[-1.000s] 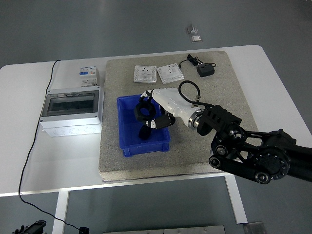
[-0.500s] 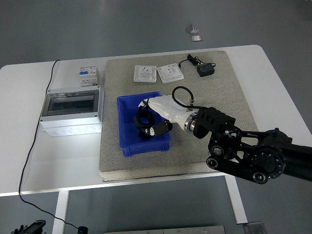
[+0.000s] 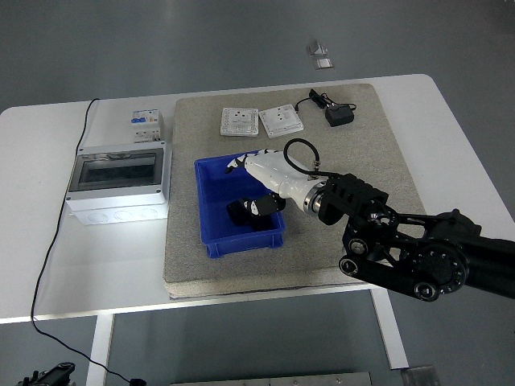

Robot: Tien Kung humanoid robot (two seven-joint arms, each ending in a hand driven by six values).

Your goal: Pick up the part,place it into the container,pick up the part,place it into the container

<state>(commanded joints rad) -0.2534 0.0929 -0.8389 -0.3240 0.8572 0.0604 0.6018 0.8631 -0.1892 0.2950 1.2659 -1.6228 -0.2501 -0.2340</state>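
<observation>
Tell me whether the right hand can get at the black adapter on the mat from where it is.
Probably yes. The right hand is over the blue bin; the black adapter lies uncovered on the mat's far right with nothing between.

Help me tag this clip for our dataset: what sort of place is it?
Probably a robotics lab or test bench for electrical parts. A white table on a grey floor carries a work mat, a distribution box, two wall sockets, and a blue bin into which the robot's right hand reaches.

Black part low inside blue container, on grey mat
</observation>
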